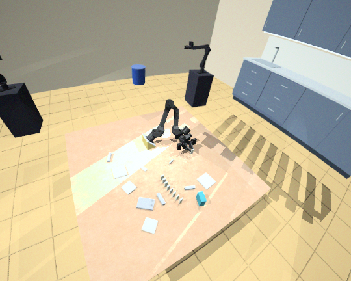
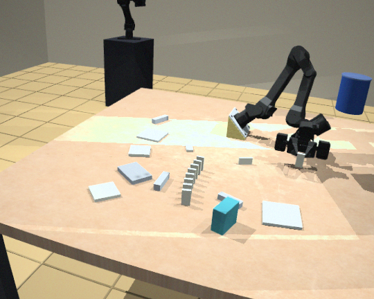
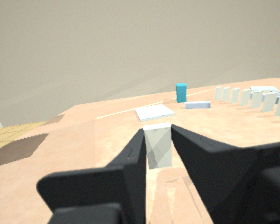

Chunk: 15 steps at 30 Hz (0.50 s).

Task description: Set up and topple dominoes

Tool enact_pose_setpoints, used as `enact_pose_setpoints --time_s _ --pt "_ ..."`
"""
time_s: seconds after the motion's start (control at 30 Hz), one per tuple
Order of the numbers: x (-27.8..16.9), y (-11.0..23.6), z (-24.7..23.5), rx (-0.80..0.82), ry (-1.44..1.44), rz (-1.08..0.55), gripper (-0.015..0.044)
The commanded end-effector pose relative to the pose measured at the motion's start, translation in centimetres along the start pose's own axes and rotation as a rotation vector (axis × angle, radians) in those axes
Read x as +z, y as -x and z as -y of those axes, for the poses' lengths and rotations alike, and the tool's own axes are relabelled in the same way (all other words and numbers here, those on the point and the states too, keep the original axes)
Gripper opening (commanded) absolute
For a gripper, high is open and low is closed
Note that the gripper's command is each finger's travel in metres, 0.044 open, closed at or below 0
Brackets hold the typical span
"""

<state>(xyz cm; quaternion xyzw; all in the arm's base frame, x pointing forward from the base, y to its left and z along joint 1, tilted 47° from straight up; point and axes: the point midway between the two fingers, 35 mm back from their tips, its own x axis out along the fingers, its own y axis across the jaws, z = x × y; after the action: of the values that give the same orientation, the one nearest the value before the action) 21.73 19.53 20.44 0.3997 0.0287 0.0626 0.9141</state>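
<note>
In the top view, the gripper (image 1: pixel 186 145) is sitting far from the standing row (image 1: pixel 171 190), too small to read. In the exterior view it is clenching an upright domino (image 2: pixel 300 159) at the table's (image 2: pixel 57 221) right, well apart from the row; I judge the carry step is under way, and the next move calls for travelling to a row end. In the wrist view the fingers are hiding the domino's sides and base contact.
</note>
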Motion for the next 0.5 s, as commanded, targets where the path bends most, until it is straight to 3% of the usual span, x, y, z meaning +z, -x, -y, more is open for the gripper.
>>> enact_pose_setpoints --time_s 0.0,0.47 --pt "-0.9 0.0 0.2 -0.003 0.001 0.000 0.0107" --pt "-3.1 0.2 0.5 -0.003 0.002 -0.001 0.0107"
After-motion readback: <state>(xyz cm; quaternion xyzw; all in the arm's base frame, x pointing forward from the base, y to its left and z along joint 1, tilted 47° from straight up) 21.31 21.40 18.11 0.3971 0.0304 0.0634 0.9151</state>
